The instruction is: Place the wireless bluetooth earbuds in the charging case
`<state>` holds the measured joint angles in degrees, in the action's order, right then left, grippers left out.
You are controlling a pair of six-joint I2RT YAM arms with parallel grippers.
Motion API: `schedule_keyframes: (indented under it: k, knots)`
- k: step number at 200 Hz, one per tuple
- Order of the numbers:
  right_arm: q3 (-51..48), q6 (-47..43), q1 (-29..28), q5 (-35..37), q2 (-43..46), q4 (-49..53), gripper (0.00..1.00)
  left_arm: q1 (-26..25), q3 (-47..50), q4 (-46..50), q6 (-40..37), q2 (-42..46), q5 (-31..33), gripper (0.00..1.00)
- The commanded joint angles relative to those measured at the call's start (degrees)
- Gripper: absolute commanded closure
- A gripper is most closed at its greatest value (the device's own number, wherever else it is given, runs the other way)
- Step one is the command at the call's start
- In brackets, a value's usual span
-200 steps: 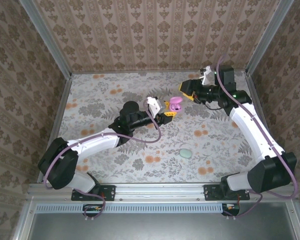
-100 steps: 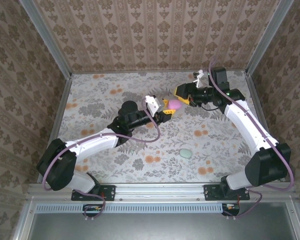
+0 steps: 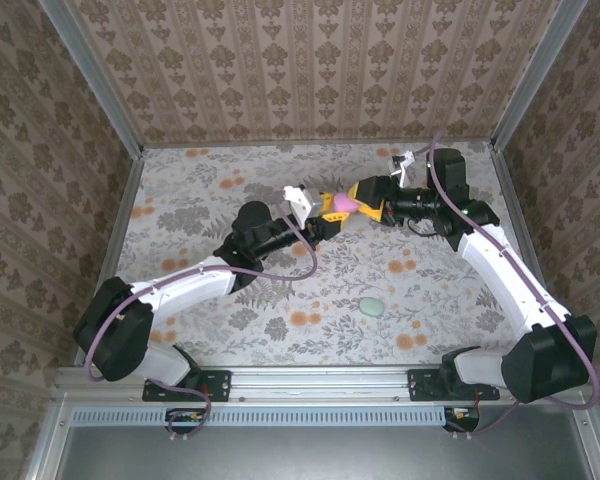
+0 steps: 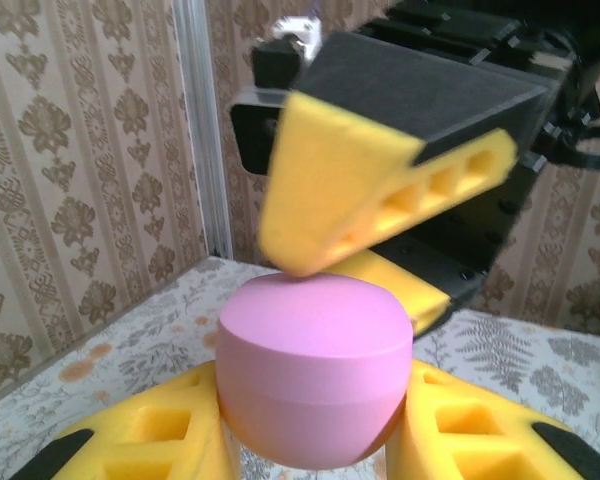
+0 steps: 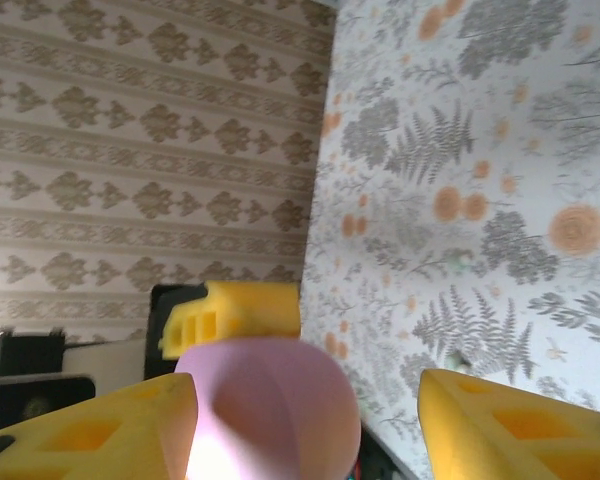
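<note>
A pink pebble-shaped charging case (image 4: 315,360) hangs above the middle back of the table with its lid down. My left gripper (image 4: 310,402) is shut on its lower half. My right gripper (image 3: 362,199) reaches in from the right and stands open around the case (image 5: 270,400). One of its yellow fingers (image 4: 330,200) rests on the lid, and the other finger (image 5: 510,420) is well clear of it. From above, the case (image 3: 342,204) sits between the two grippers, the left gripper (image 3: 330,214) just below it. The earbuds are out of view.
A pale green pebble-shaped case (image 3: 371,305) lies on the floral table toward the front right, apart from both arms. Patterned walls with metal corner posts (image 3: 98,80) close in the back and sides.
The right gripper swung left onto the pink case and its jaws widened. The case's lid, open a second ago, is now down. The left gripper kept its hold and shifted slightly back.
</note>
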<state>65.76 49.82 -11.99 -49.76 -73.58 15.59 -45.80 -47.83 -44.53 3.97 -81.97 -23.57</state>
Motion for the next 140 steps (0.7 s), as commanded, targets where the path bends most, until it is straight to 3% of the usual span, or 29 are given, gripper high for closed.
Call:
schedule_keyframes:
  k: [1, 36, 112, 140]
  knots:
    - [-1.78, 6.12, 0.6, -5.78, 0.93, -6.77, 0.37, 2.11, 1.48, -10.4, 7.11, 0.88, -0.91, 0.65]
    - [-4.8, 15.11, 0.6, -8.47, 0.64, -17.57, 0.36, 3.04, 1.14, -12.06, 8.86, 0.54, -2.69, 0.65]
    - [-6.52, 25.31, 0.49, -9.92, -1.63, -31.3, 0.41, 3.09, 0.03, -11.01, 8.6, -0.38, -3.32, 0.65]
    - [-5.84, 25.76, 0.11, -9.61, -2.59, -31.1, 0.42, 3.08, 0.03, -11.01, 8.43, -0.45, -3.15, 0.65]
